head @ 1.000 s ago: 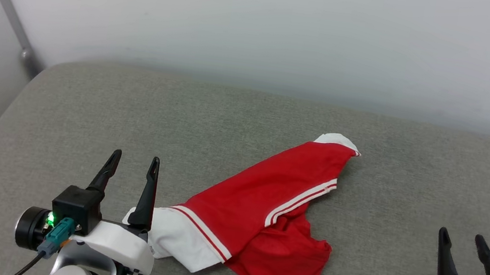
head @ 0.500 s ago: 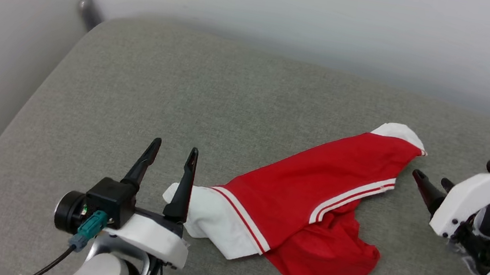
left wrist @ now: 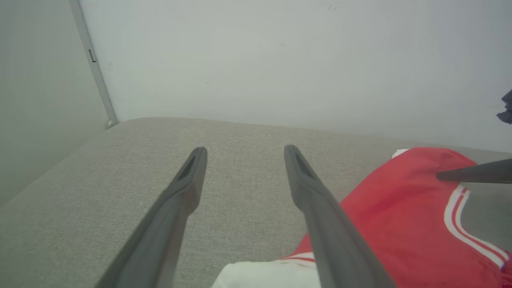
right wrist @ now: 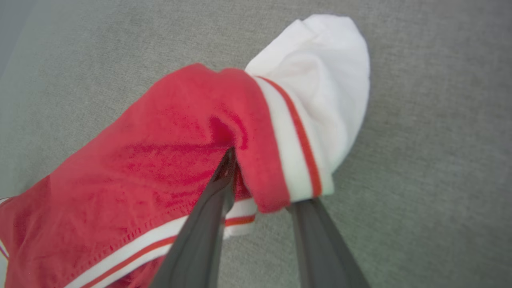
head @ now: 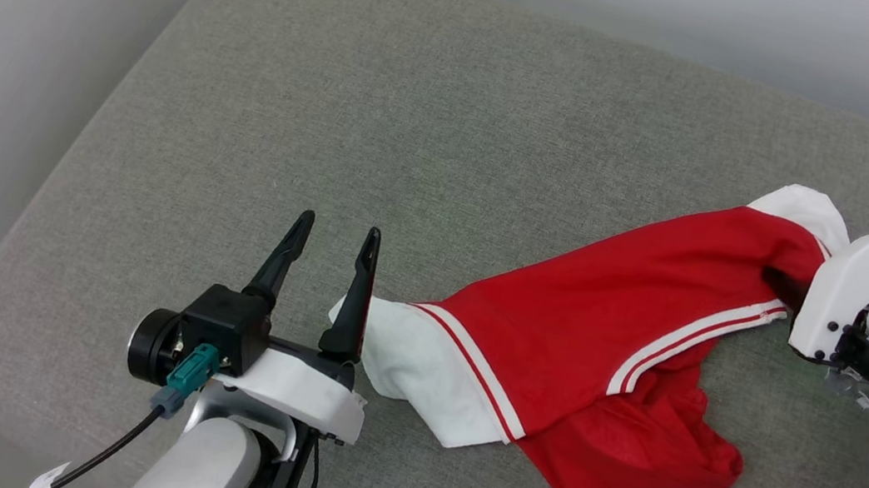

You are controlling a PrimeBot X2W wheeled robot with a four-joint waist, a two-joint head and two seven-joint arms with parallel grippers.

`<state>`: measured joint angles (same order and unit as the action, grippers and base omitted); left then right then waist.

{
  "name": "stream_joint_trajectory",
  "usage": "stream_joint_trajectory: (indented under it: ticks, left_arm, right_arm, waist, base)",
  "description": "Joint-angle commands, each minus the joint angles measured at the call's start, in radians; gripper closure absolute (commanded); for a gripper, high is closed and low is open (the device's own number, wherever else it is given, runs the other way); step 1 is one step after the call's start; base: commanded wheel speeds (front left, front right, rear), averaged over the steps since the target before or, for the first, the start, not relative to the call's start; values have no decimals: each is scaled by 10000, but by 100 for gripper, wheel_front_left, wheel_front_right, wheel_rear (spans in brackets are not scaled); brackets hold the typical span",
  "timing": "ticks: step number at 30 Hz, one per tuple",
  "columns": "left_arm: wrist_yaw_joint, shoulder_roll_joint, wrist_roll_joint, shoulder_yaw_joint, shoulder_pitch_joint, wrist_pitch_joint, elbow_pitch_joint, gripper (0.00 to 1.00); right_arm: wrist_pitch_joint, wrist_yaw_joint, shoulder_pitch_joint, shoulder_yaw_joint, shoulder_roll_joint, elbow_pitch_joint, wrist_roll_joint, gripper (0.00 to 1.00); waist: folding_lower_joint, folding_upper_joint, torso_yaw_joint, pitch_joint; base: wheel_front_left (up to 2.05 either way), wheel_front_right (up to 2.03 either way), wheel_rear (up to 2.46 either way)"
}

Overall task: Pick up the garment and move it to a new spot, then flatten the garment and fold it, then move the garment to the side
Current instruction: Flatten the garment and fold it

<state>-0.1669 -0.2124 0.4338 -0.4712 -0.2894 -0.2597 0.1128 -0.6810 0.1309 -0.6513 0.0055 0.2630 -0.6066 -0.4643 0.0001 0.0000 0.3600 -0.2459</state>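
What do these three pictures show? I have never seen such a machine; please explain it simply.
This is a robot with two arms; each ends in a hand with two long dark fingers. One picture comes from a camera on its head, looking down. The other two come from cameras on its wrists, looking along the fingers. On the grey woven fabric cushion lies a crumpled bright red soft garment with white panels and stripes. The left hand is open and empty, beside the garment's near white end. The right hand has a fold of the far end between its fingers; whether it squeezes yet, I cannot tell.
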Motion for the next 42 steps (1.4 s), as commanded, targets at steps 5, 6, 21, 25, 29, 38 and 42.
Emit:
stream_joint_trajectory:
  ticks: [5,6,21,25,29,38,42]
  left_arm:
    - [57,-58,-127,202,107,-69,128,0]
    - [72,-85,-148,230,128,-69,130,0]
    - [-187,-751,-48,436,872,387,-103,0]
    - [-317,-907,12,514,1053,589,-277,0]
    - [-434,-1050,77,597,1218,733,-412,0]
    - [-745,-1335,307,903,1785,973,-592,0]
    - [-819,-1439,398,952,2047,1078,-663,0]
  right_arm:
    - [565,-3,-136,717,320,569,-308,100]
    - [616,-3,-78,893,380,747,-363,100]
    - [109,-3,3864,544,900,5482,345,100]
    - [-37,-3,5823,-124,-59,6118,567,100]
    - [388,-2,7111,-336,-1173,5655,620,100]
    - [3202,-3,7256,-739,-1791,5069,653,0]
    - [4575,-3,7566,-1273,-1712,5662,1057,0]
  waist:
    - [-1,0,-384,172]
    - [-1,0,-485,235]
    - [-1,0,-2667,1351]
    - [-1,0,-3104,1414]
    - [-1,0,-3338,1508]
    - [-1,0,-3662,1919]
    - [-1,0,-3638,2150]
  base:
    - [0,0,0]
    - [0,0,0]
    - [0,0,0]
    - [0,0,0]
    - [0,0,0]
    - [0,0,0]
    - [0,0,0]
